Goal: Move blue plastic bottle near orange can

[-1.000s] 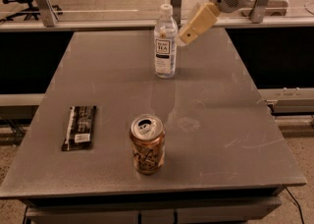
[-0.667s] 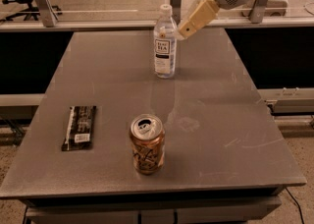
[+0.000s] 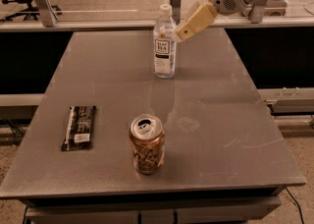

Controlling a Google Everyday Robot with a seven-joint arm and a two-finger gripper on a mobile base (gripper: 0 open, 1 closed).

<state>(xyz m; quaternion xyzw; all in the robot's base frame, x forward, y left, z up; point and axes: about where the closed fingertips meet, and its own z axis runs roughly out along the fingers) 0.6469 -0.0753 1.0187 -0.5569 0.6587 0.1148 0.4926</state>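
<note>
Blue plastic bottle (image 3: 165, 46) stood upright far back on the worktop (image 3: 235, 120), well apart from the near orange can (image 3: 146, 144). Jaws hovered just right of its shoulder; they were open.

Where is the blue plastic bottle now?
Camera view: the blue plastic bottle stands upright at the table's far middle, behind the orange can; the gripper is beside its neck.

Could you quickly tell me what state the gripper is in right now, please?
Gripper: beside the shoulder of the bottle, to its right in the picture; open, not gripping.
</note>
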